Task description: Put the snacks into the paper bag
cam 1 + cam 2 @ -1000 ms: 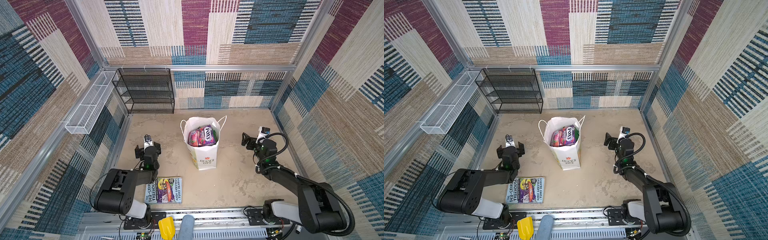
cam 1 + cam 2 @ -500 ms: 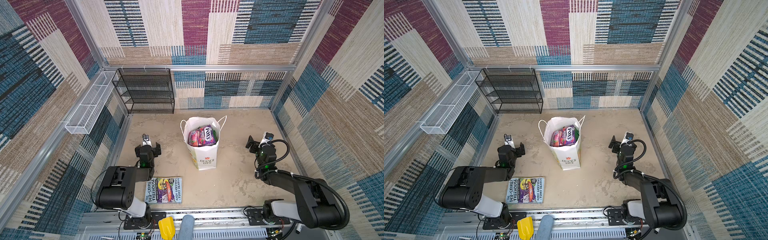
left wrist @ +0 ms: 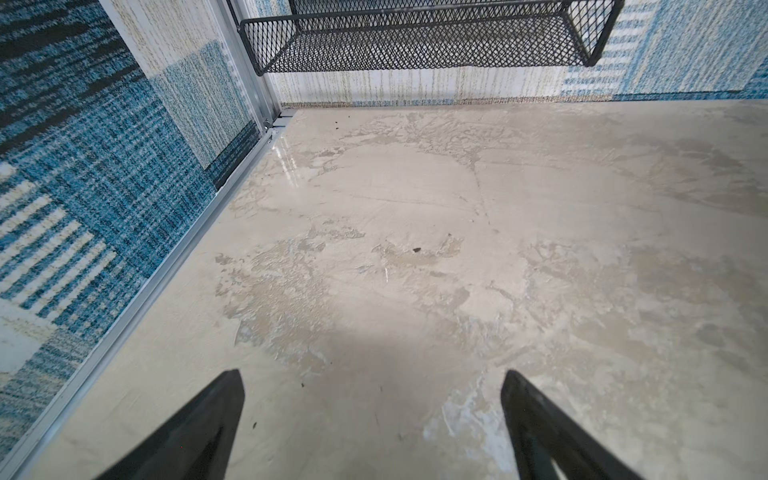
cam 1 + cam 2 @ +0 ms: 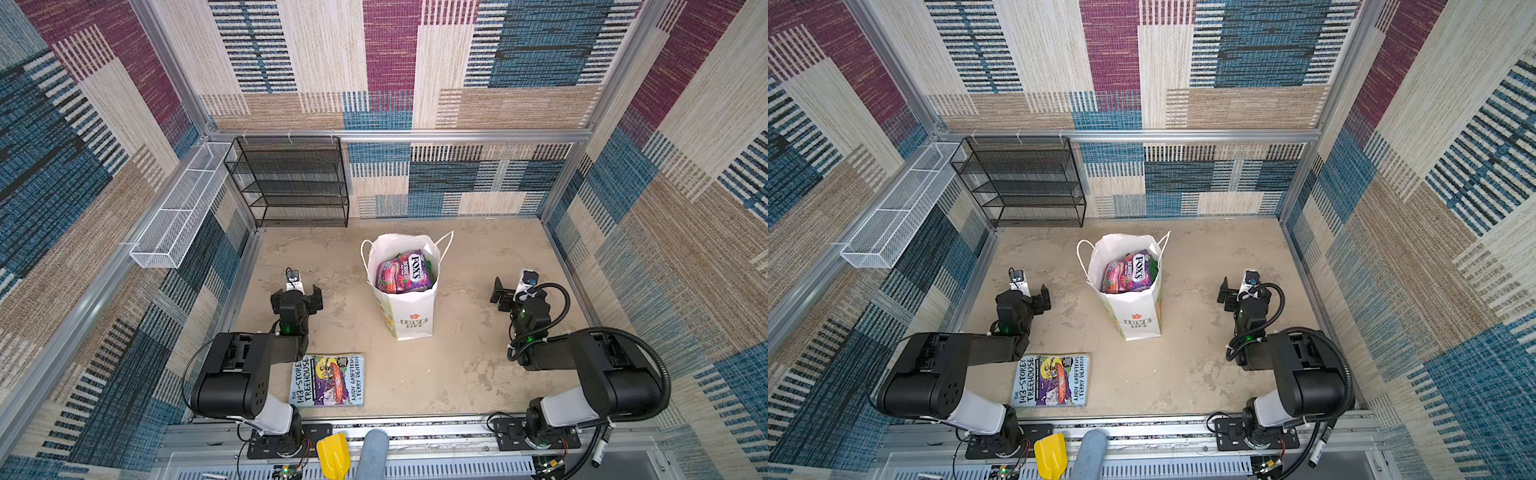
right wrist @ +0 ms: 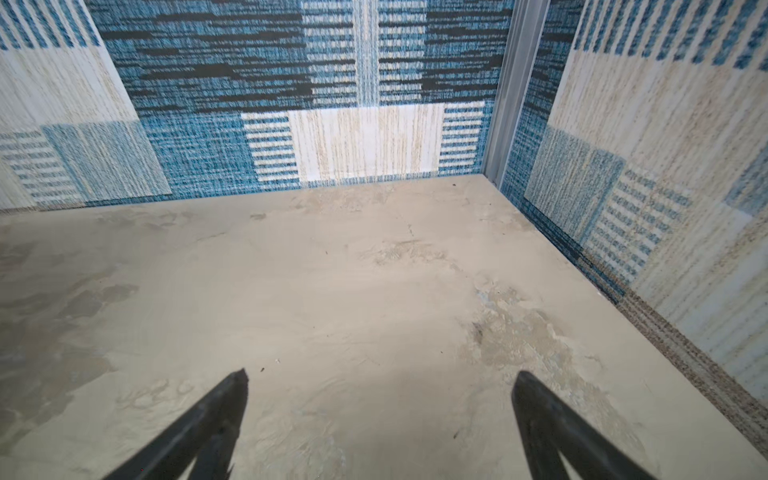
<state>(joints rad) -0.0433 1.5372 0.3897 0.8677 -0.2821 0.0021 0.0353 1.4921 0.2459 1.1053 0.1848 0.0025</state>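
The white paper bag (image 4: 409, 318) (image 4: 1139, 318) stands upright in the middle of the floor, mouth open. Snacks (image 4: 405, 272) (image 4: 1127, 272) fill it, with a purple "FOX'S" packet on top and a green edge behind it. My left gripper (image 4: 296, 296) (image 4: 1023, 297) sits low, left of the bag, open and empty. My right gripper (image 4: 515, 293) (image 4: 1241, 293) sits low on the bag's right, also open and empty. Only bare floor shows between the fingertips of the left gripper (image 3: 372, 376) and the right gripper (image 5: 380, 376). No loose snack shows on the floor.
A paperback book (image 4: 328, 380) lies flat near the front edge, beside the left arm. A black mesh shelf (image 4: 291, 183) (image 3: 419, 37) stands at the back left wall, and a white wire basket (image 4: 178, 212) hangs on the left wall. A yellow scoop (image 4: 332, 455) lies on the front rail.
The right arm has folded down and back toward its base, and the right gripper has slid toward the front. The bag and its snacks have not moved.
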